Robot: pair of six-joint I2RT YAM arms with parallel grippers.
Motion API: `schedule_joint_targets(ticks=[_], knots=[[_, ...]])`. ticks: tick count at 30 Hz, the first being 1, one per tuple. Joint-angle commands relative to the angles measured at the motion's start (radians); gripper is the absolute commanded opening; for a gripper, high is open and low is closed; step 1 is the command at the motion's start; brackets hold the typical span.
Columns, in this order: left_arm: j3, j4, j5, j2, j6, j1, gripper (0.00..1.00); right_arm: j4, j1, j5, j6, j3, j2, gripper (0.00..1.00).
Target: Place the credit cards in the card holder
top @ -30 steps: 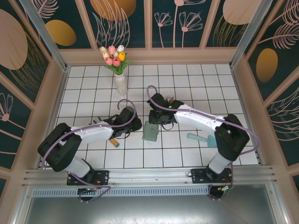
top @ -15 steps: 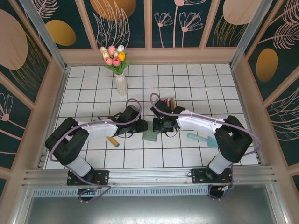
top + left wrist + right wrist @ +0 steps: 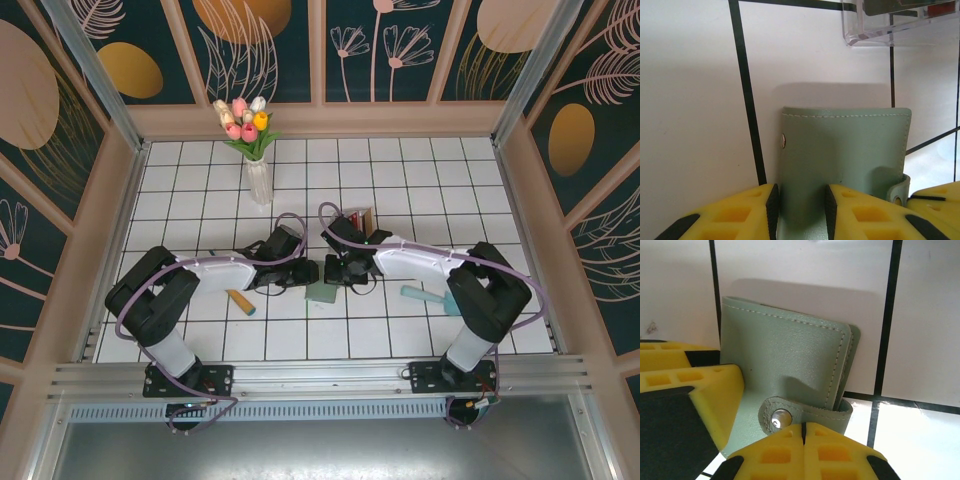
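Note:
The card holder [image 3: 322, 292] is a sage green wallet lying folded on the white tiles, its snap tab [image 3: 785, 416] wrapped over the cover. My left gripper [image 3: 801, 210] is down on the holder [image 3: 845, 155] at its left part, jaws a little apart with the green cover showing between the pads. My right gripper [image 3: 803, 429] is shut, its tips together against the lower edge of the tab; whether the tab is pinched is hidden. The two grippers meet over the holder [image 3: 785, 360]. The credit cards cannot be picked out.
A clear plastic box [image 3: 360, 217] with red and dark flat pieces stands just beyond the holder, and the box [image 3: 900, 22] is close ahead in the left wrist view. A teal object [image 3: 425, 295] lies right, an orange cylinder [image 3: 241, 302] left, a tulip vase [image 3: 258, 180] behind.
My left gripper has slid right onto the card holder. My right gripper has shut at the tab and shifted slightly towards me.

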Motion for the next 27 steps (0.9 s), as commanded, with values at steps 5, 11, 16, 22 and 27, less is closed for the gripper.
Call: schedule_joint_targets(ticks=[5, 11, 16, 22, 27], knots=[[0.007, -0.005, 0.006, 0.023, 0.008, 0.003, 0.31, -0.022, -0.02, 0.008, -0.016, 0.022, -0.008, 0.04], [0.004, -0.003, 0.006, 0.023, 0.009, 0.002, 0.31, -0.005, -0.033, -0.025, -0.029, 0.033, -0.008, 0.04], [0.002, 0.003, 0.01, 0.026, 0.003, 0.003, 0.31, 0.008, -0.041, -0.043, -0.042, 0.038, 0.009, 0.04], [0.005, 0.005, 0.014, 0.029, 0.001, 0.002, 0.31, 0.015, -0.041, -0.077, -0.057, 0.05, 0.046, 0.04], [0.002, 0.006, 0.013, 0.029, 0.0, 0.002, 0.31, 0.01, -0.037, -0.086, -0.064, 0.04, 0.048, 0.04]])
